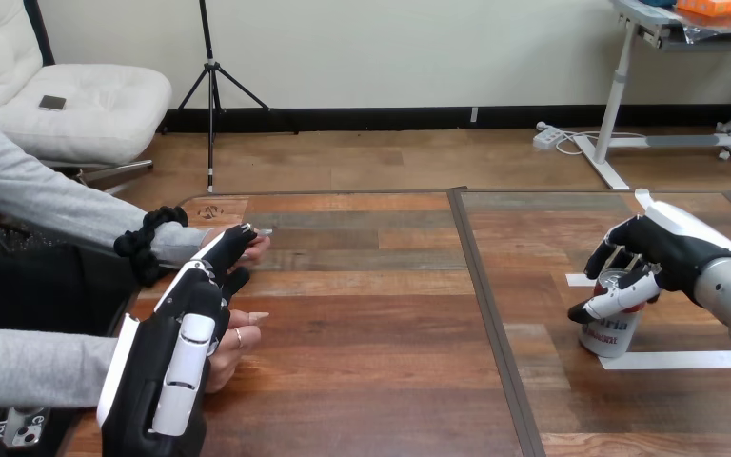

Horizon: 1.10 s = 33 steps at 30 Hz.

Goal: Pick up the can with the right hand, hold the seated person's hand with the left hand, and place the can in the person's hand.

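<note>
Silver can upright on desk at far right, beside white tape, right hand curled round its top. Left hand over person's hands at left edge, grip impossible to tell. Open wood between.

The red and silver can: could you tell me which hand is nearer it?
Right. The right hand curls round the red and silver can; the left hand is far off, by the person's hands.
</note>
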Each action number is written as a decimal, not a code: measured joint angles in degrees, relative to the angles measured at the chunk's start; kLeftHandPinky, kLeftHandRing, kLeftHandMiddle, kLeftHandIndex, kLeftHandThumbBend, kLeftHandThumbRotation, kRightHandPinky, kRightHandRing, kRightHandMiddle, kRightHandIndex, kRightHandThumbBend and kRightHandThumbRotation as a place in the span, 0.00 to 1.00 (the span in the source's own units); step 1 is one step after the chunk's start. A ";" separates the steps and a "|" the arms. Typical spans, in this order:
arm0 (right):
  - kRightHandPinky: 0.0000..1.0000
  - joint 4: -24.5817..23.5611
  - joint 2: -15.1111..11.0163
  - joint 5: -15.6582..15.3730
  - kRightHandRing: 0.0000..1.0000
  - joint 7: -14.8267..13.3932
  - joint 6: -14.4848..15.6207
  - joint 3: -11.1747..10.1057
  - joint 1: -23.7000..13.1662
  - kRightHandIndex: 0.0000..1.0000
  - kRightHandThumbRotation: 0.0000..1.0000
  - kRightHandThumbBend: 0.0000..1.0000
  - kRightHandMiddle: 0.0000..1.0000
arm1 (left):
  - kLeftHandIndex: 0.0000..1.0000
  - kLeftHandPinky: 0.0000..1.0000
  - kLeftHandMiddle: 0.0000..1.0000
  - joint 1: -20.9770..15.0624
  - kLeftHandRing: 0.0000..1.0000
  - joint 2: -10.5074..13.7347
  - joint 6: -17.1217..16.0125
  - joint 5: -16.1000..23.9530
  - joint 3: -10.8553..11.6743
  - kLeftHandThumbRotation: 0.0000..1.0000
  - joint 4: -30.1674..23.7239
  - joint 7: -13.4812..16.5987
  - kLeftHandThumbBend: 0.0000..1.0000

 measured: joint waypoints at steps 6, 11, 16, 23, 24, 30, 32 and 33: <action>0.46 0.00 0.00 0.00 0.53 0.86 0.19 0.00 0.00 0.61 0.26 1.00 0.59 | 0.84 0.91 0.91 0.00 0.96 -0.02 -0.15 0.01 0.00 0.91 0.01 0.02 0.52; 0.46 -0.01 0.00 0.00 0.54 1.20 0.19 0.00 0.00 0.62 0.27 1.00 0.60 | 0.84 0.91 0.92 -0.02 0.96 -0.03 -0.46 0.00 0.00 0.91 0.01 -0.03 0.52; 0.46 -0.01 0.00 0.04 0.54 1.69 0.19 0.00 0.00 0.62 0.26 1.00 0.60 | 0.85 0.91 0.92 -0.02 0.97 -0.02 -0.57 0.00 0.00 0.91 0.01 -0.04 0.51; 0.48 -0.01 0.00 0.06 0.55 2.21 0.19 -0.01 0.00 0.62 0.23 1.00 0.61 | 0.85 0.94 0.93 -0.02 0.98 -0.01 -0.57 -0.33 0.00 0.90 0.01 -0.29 0.49; 0.48 -0.01 0.00 0.09 0.56 2.25 0.19 -0.01 0.00 0.62 0.23 1.00 0.61 | 0.85 0.94 0.93 -0.02 0.98 -0.01 -0.56 -0.36 0.00 0.90 0.01 -0.31 0.49; 0.50 -0.01 0.00 0.22 0.57 2.53 0.20 -0.03 0.00 0.63 0.20 1.00 0.62 | 0.85 0.95 0.92 -0.02 0.97 -0.02 -0.56 -0.42 0.00 0.91 0.01 -0.34 0.47; 0.50 -0.01 0.00 0.22 0.57 2.57 0.20 -0.03 0.00 0.63 0.19 1.00 0.62 | 0.85 0.95 0.92 -0.02 0.97 -0.03 -0.57 -0.47 0.00 0.91 0.01 -0.37 0.46; 0.50 -0.01 0.00 0.23 0.57 2.58 0.20 -0.03 0.00 0.63 0.19 1.00 0.62 | 0.85 0.95 0.92 -0.02 0.97 -0.02 -0.57 -0.50 0.00 0.91 0.01 -0.40 0.47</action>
